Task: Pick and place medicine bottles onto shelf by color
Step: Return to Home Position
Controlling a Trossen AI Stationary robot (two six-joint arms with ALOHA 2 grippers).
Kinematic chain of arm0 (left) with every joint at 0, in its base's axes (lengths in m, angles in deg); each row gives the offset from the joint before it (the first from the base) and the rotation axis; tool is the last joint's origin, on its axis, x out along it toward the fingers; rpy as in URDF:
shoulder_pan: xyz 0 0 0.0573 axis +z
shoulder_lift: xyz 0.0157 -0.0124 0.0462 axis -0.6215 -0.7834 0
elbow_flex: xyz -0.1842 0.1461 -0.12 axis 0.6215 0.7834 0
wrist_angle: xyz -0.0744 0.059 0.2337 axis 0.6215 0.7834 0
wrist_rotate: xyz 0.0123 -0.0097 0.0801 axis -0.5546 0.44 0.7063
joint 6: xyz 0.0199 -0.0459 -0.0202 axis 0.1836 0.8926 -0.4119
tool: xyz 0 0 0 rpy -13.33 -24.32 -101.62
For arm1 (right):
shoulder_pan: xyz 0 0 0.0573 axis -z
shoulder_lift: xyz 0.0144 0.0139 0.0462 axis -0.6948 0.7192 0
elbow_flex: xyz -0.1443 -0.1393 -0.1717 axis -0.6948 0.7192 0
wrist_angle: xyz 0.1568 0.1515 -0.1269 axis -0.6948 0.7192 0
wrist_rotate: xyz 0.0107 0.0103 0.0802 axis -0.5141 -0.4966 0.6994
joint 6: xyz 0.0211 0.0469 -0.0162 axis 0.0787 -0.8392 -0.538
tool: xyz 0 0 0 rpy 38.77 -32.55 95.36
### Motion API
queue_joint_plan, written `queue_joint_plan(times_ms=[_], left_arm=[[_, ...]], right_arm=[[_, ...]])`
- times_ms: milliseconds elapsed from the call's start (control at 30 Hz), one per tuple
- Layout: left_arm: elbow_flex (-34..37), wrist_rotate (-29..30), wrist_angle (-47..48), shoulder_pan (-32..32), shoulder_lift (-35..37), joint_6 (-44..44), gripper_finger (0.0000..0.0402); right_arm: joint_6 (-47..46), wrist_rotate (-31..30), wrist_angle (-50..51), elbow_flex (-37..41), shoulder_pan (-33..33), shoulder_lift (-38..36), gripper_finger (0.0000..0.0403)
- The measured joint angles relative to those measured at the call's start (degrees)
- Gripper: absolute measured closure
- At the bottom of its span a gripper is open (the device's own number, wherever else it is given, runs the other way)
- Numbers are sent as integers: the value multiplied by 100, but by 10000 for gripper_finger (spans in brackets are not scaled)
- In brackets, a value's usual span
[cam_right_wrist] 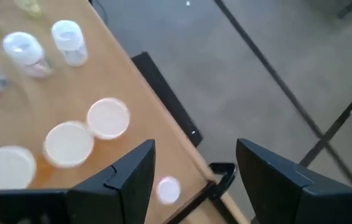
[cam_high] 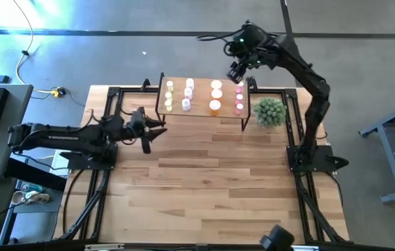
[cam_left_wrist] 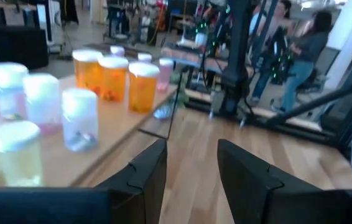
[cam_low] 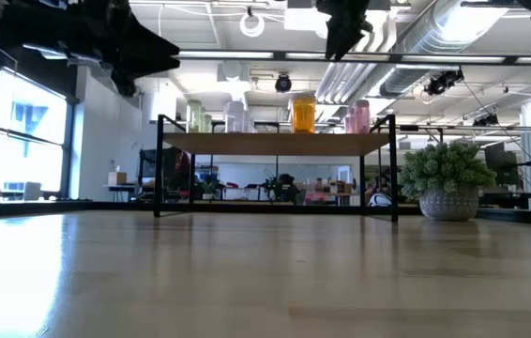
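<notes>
Overhead, right claw (cam_high: 236, 72), apart, hangs above bottles (cam_high: 215, 105) on shelf (cam_high: 201, 103); left claw (cam_high: 155, 132) apart beside.

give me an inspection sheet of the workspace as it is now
surface: wooden plank table, no loose bottles seen on it
job's things: all bottles stand on the shelf in colour columns: yellow-green bottles, clear bottles, orange bottles, pink bottles
clutter: potted green plant beside the shelf's right end
grippers: left gripper open, empty, raised over the table near the shelf's left end; right gripper open, empty, raised over the shelf's far edge near the pink bottles
cables: cable on the floor left of the table
surroundings: grey floor; person in the room beyond
</notes>
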Motion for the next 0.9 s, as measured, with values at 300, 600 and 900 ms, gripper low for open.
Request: queue_joint_plan(times_ms=[300,600,900], left_arm=[[0,-247,636,520,1181,84,271],[0,-594,1097,745,1479,220,271],[0,-1389,1214,672,1479,17,271]], right_arm=[[-57,43,-1435,2687,3,-1715,187],[-418,43,-3131,5743,1,-4166,187],[-959,68,-3935,7710,-2,-6284,187]])
